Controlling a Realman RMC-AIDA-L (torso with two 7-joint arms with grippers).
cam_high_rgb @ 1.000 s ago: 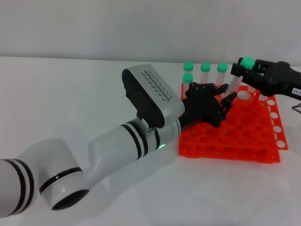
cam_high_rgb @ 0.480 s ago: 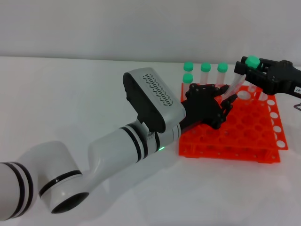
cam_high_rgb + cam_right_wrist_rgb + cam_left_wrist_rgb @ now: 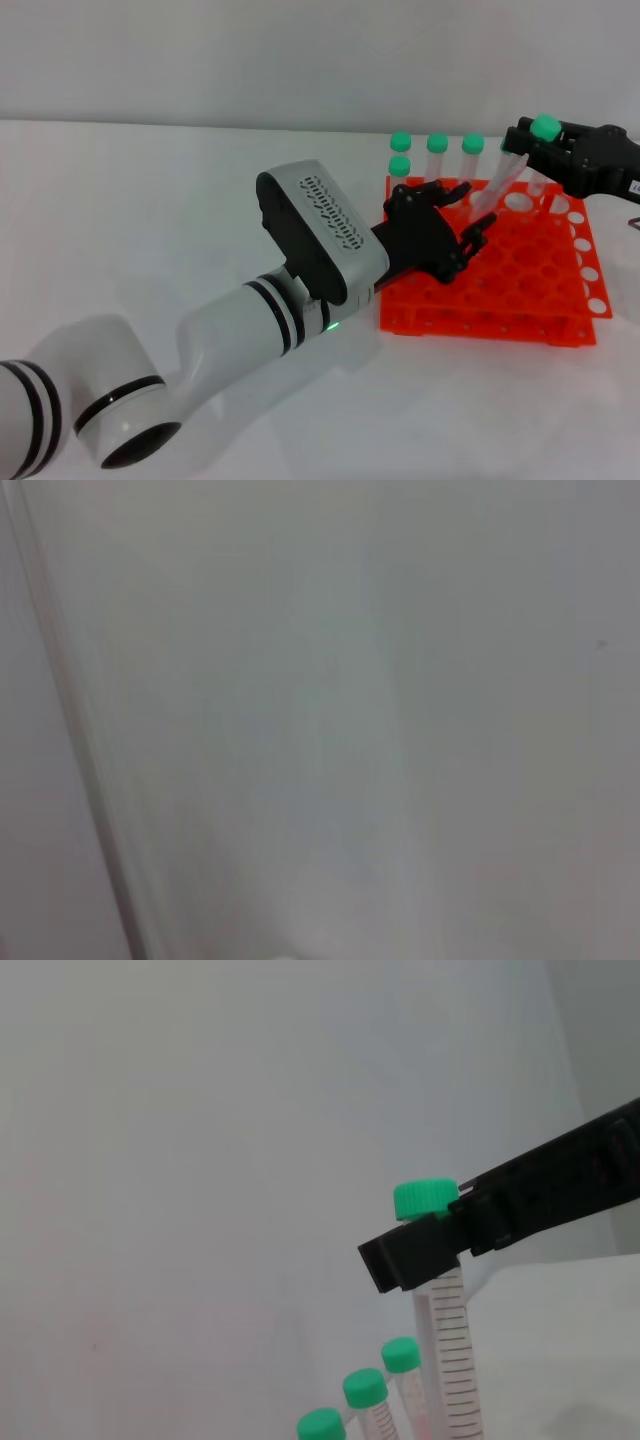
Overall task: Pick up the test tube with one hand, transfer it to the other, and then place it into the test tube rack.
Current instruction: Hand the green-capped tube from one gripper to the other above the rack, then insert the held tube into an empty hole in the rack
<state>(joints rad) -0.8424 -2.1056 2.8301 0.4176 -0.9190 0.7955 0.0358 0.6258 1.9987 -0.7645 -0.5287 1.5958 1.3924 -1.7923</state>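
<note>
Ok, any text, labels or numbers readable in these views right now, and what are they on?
No text can be read in any view.
White label on the right claw: cut off at the frame edge, too small to read.
Graduation marks on the test tube that claw holds: fine lines only, with no legible numbers.

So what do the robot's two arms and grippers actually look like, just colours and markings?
The left arm is thick, glossy white with black rings at the joints, a small green light, and a grey wrist housing with a dotted grille on a black base. The left gripper is black with several jointed fingers. The right gripper is black and blocky, with a small white label; its arm is out of view.
</note>
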